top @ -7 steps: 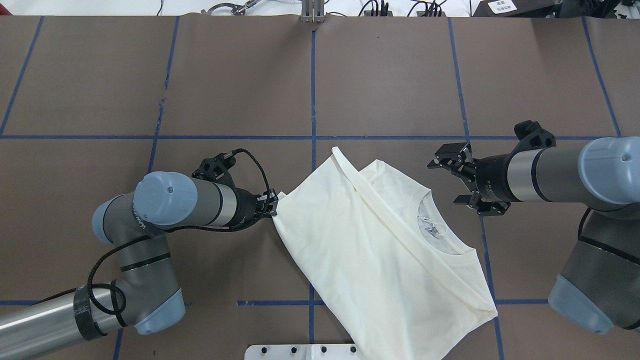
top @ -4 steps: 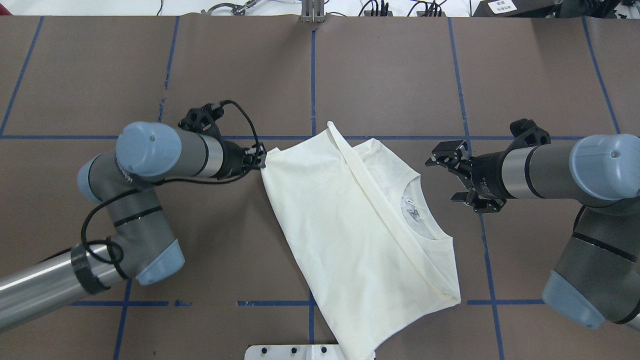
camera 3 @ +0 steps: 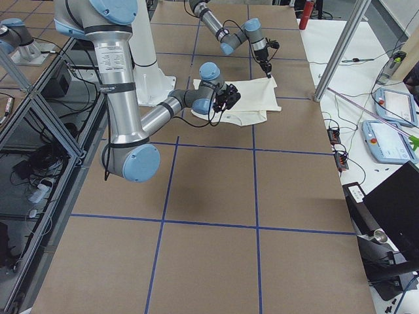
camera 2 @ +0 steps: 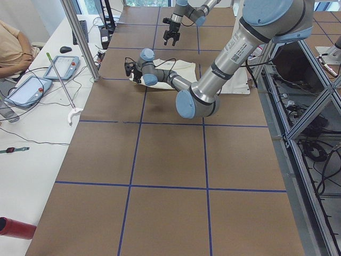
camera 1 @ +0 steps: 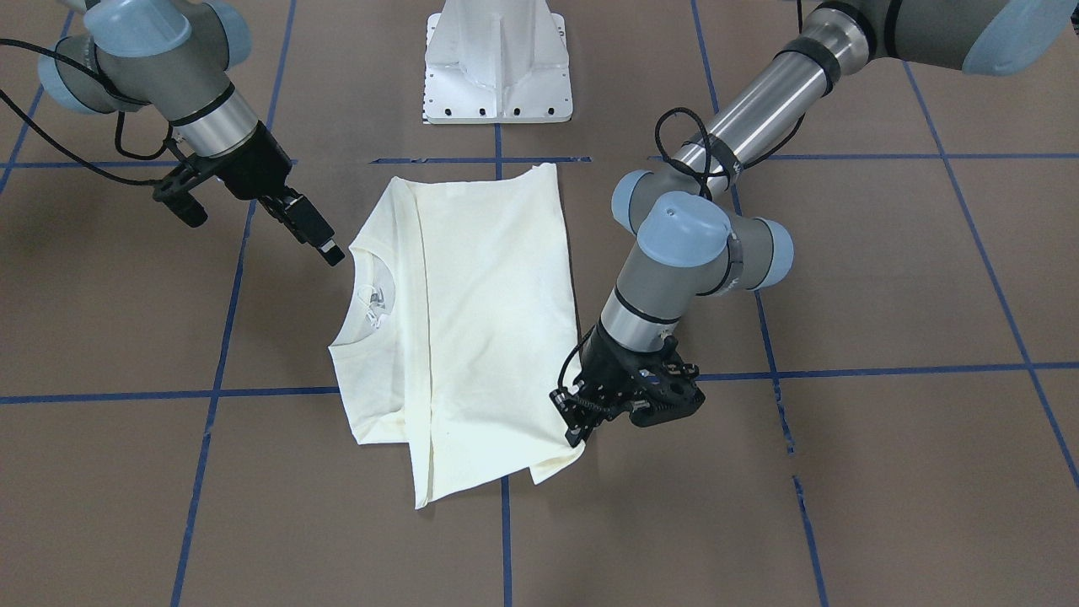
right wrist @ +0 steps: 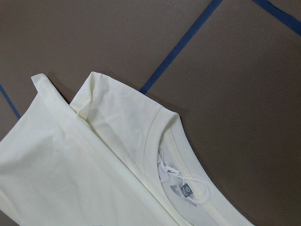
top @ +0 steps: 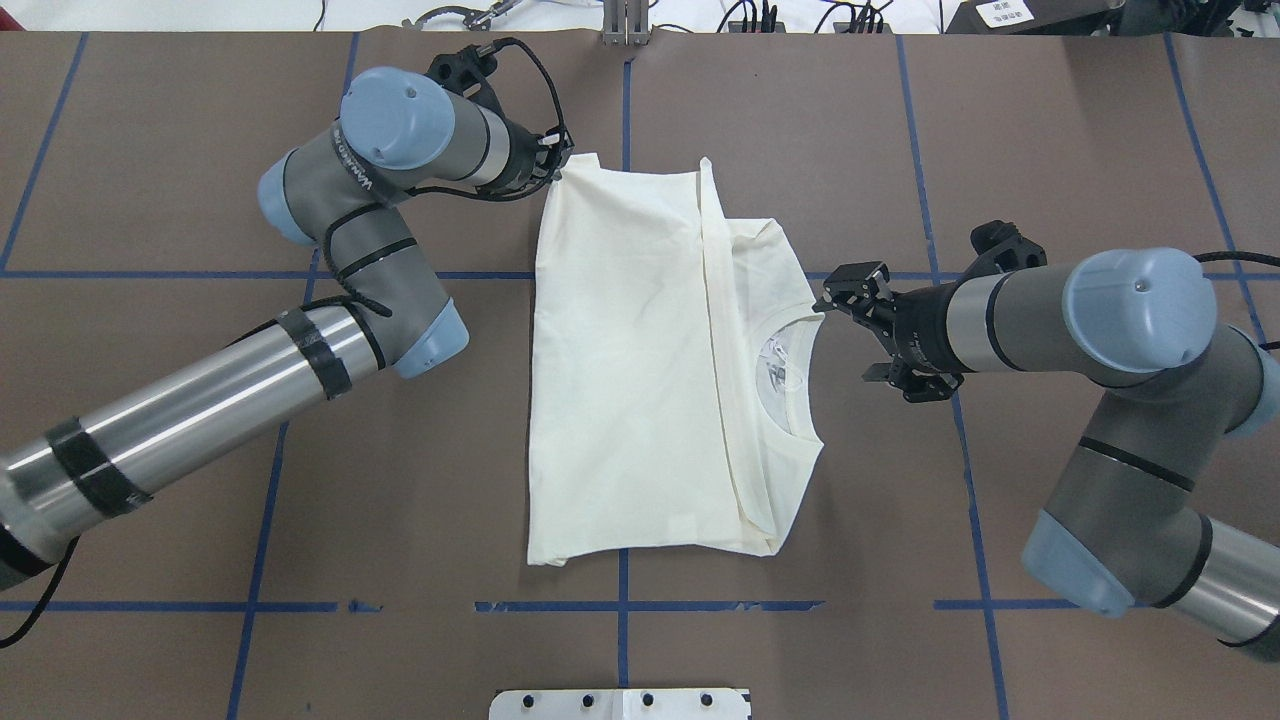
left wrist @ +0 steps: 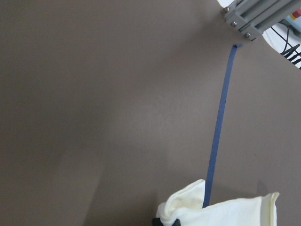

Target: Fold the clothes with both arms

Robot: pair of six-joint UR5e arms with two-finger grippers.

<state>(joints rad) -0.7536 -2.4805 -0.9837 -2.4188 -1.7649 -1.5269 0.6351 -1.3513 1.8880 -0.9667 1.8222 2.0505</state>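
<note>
The cream T-shirt lies folded on the brown table, plain side up, with its collar and label toward the robot's right. The print is hidden. My left gripper is shut on the shirt's far left corner; it also shows in the front view. The left wrist view shows the pinched cloth. My right gripper is open and empty, just right of the collar, apart from it; it also shows in the front view.
The white pedestal base stands at the near edge behind the shirt. A metal post and cables sit at the far edge. Blue tape lines grid the table. A bench with tablets runs along the far side.
My left gripper has pulled the shirt's corner toward the far edge, swinging the shirt round until it lies straight. My right gripper has shifted slightly left, closer to the collar, still open.
</note>
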